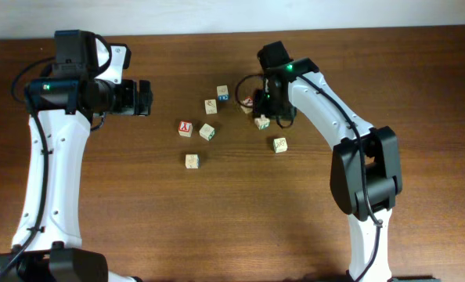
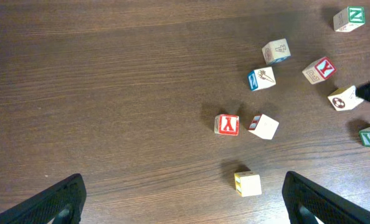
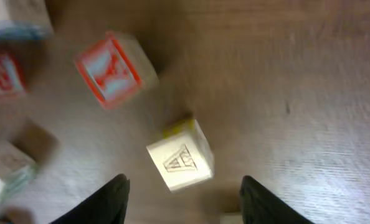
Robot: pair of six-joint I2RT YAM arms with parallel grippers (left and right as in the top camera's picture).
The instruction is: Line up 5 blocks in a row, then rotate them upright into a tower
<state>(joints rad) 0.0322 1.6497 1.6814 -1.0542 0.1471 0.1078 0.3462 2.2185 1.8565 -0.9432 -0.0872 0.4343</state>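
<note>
Blocks (image 1: 207,131): small pale wooden cubes with colour-printed faces, scattered loosely at mid tabletop (image 1: 99,204), a dark, grained wood surface. Right gripper (image 3: 184,185) above the cluster's right side, black fingers parted and empty; left gripper (image 2: 182,193) well apart, spread wide, grasping nothing.
</note>
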